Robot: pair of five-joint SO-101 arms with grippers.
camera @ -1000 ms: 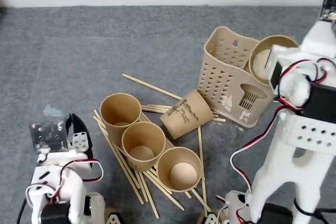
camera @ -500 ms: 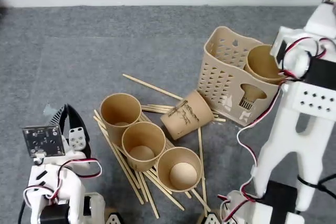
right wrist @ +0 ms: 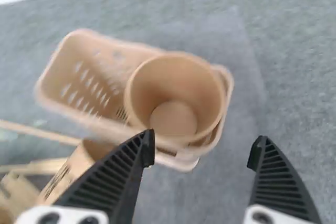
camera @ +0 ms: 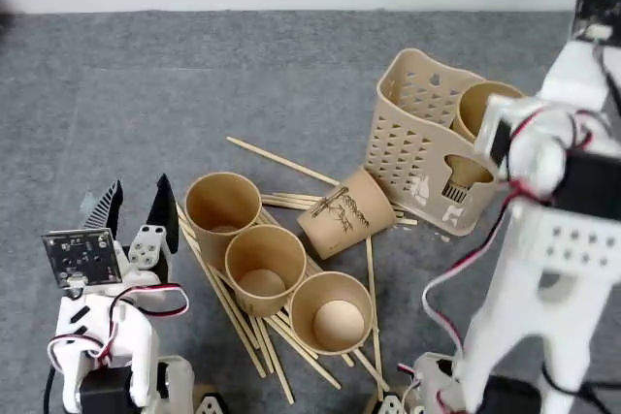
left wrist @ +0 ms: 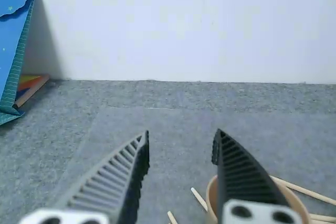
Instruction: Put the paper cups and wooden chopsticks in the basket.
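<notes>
Paper cup [camera: 479, 104] upright in basket [camera: 408, 141]

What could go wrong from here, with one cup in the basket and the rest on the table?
1. The upright cups stand on the chopsticks, so pulling sticks out first might tip them.
2. The basket looks narrow and the cup in it fills one end; the other four may not fit unless nested.
3. The open left hand sits close to the nearest upright cup and could knock it on approach.
</notes>
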